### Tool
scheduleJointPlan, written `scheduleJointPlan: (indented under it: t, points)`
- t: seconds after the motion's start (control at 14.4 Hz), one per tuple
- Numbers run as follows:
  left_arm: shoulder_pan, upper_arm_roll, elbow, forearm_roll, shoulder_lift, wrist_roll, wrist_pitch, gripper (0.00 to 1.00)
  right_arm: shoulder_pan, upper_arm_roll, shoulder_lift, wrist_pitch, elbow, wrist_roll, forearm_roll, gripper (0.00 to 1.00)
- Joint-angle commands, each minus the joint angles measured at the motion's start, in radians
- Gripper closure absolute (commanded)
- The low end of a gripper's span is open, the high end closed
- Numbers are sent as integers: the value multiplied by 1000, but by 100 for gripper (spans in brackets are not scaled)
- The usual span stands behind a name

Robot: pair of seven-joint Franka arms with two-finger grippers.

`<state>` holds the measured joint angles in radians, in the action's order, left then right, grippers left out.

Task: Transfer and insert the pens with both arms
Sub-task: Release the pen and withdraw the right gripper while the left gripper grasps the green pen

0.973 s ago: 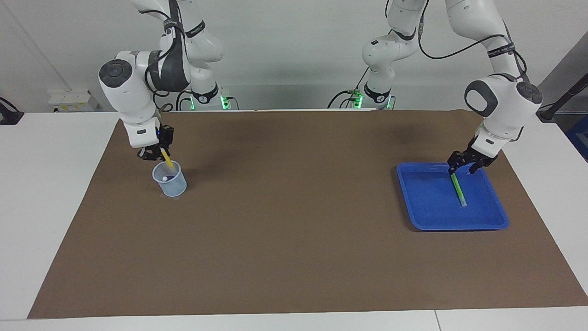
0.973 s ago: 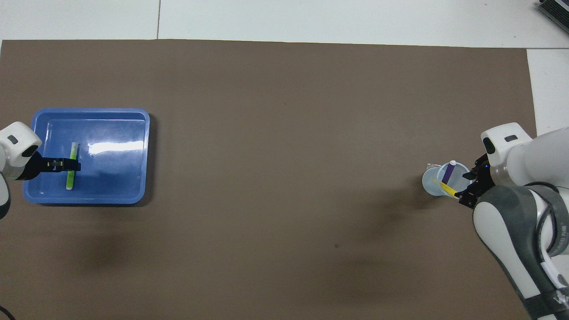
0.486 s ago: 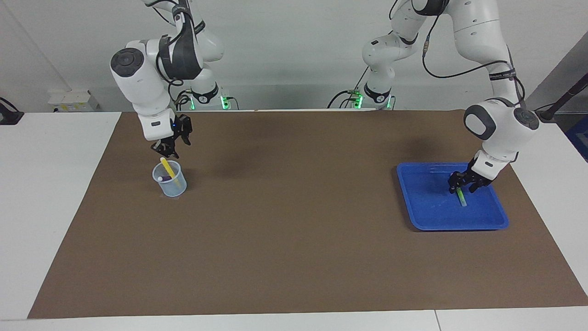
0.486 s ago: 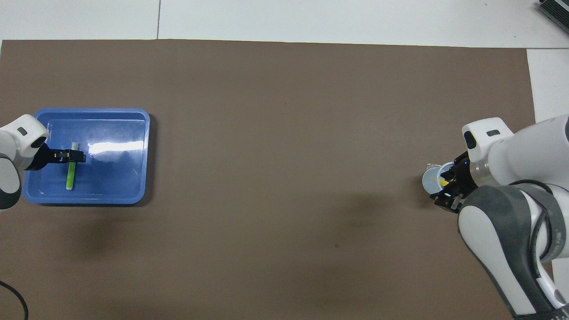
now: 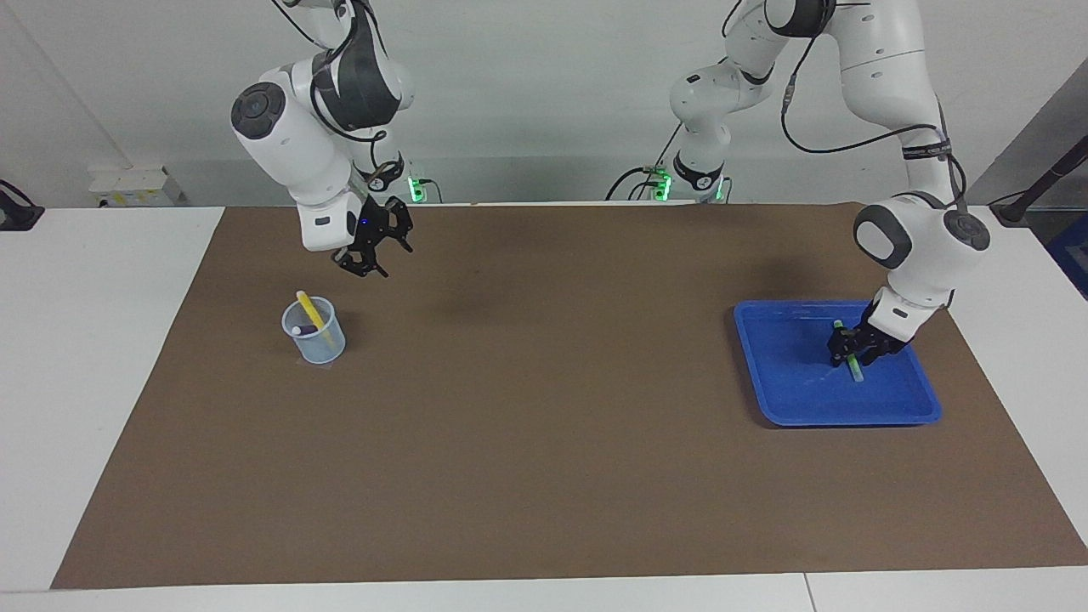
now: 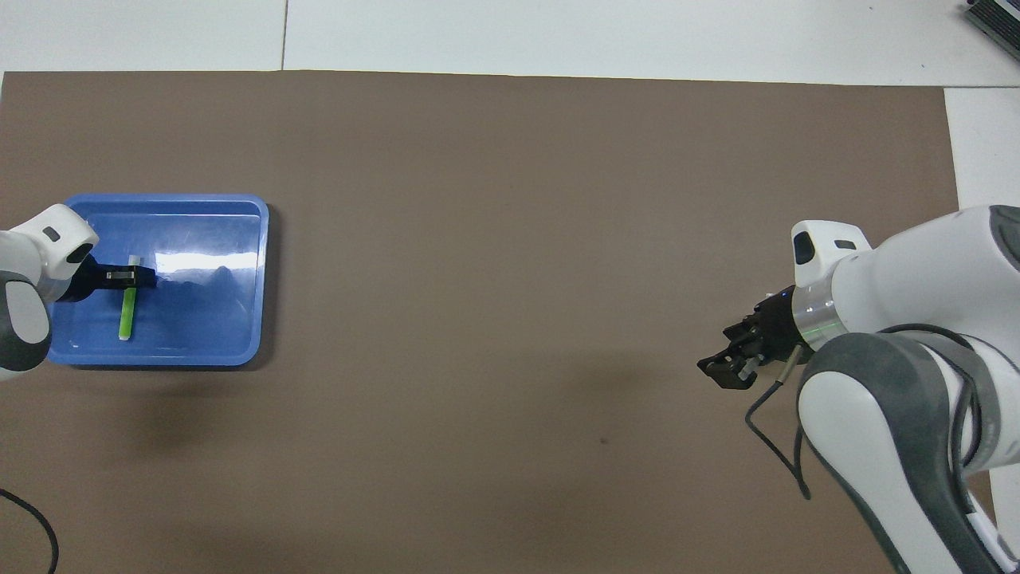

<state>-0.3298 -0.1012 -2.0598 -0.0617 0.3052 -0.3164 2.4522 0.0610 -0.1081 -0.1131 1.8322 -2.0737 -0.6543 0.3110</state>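
The green pen [image 5: 855, 371] lies flat in the blue tray [image 5: 850, 418] toward the left arm's end of the table. My left gripper [image 5: 852, 350] is down in the tray near the pen's pale end. In the overhead view my left gripper [image 6: 131, 277] lies across the green pen [image 6: 126, 315] in the tray [image 6: 239, 279]. The yellow pen [image 5: 308, 311] and the purple pen [image 5: 299, 330] stand in a clear cup [image 5: 319, 344] toward the right arm's end. My right gripper [image 5: 371, 259] is open, empty and raised over the mat beside the cup. It also shows in the overhead view [image 6: 729, 368], where the arm hides the cup.
A brown mat [image 5: 544, 408] covers most of the white table. A loose black cable [image 6: 769, 430] hangs by my right wrist.
My right gripper let go of the yellow pen in the cup, then rose and moved toward the table's middle. My left gripper came down into the tray onto the green pen.
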Motion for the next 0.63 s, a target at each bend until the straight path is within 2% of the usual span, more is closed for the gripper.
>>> scheduleJointPlan:
  t: [0.0, 0.07, 0.42, 0.56]
  points:
    - [3, 3, 3, 19, 25, -7, 22, 94, 40, 2, -11, -21, 13, 169, 84, 43]
    - [5, 3, 3, 19, 25, -6, 22, 100, 59, 1, -10, -19, 17, 242, 118, 42]
    - [8, 3, 3, 17, 23, 3, 5, 100, 114, 1, -11, -1, 17, 563, 259, 36]
    - [8, 3, 33, 16, 22, 17, -66, 100, 135, 1, -11, 13, 17, 655, 301, 33]
